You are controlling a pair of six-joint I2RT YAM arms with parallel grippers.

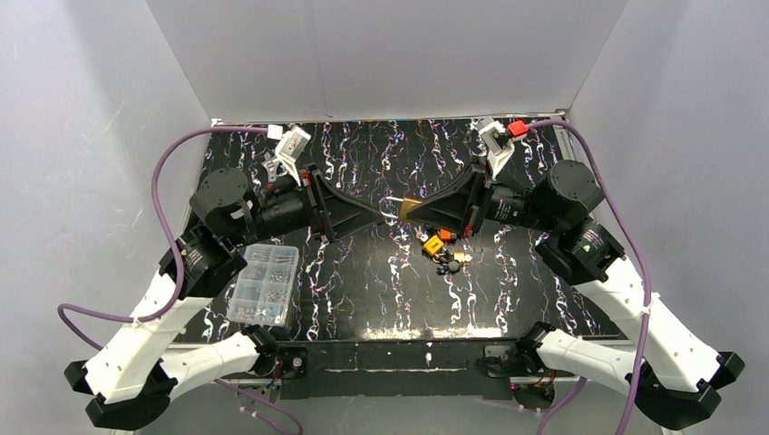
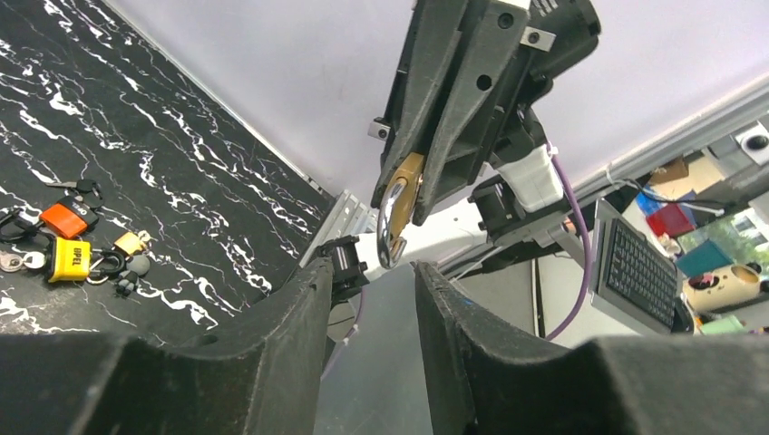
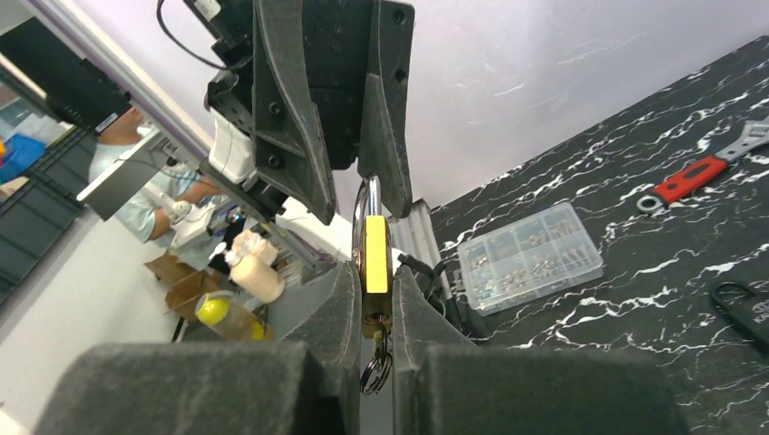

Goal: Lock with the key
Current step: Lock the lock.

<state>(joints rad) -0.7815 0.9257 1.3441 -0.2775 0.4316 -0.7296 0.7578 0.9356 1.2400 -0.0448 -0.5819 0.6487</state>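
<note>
Right gripper (image 3: 375,274) is clenched on the brass padlock (image 3: 375,246). It holds the lock in the air over the middle of the desk (image 1: 363,290), a bit toward the far edge. The shackle (image 3: 366,195) points at the left arm. A key ring (image 3: 374,367) hangs from the lock's base, and the key itself is hidden between the fingers. Left gripper (image 2: 372,269) is released, jaws apart, with the shackle tip level with its fingertips. Can't tell if they touch, or if the shackle is seated.

Risks:
- Only the flat sides of the lock are pinched, so a push on the shackle could pivot or slide the body out.
- A dropped lock would land near the spare locks and keys (image 1: 442,249) below, toward the near edge.
- An off-centre left approach could graze the shackle and twist the lock.
- The dangling ring could tug the key loose.

Screw organiser box (image 1: 265,283) sits near the left edge, well apart.
</note>
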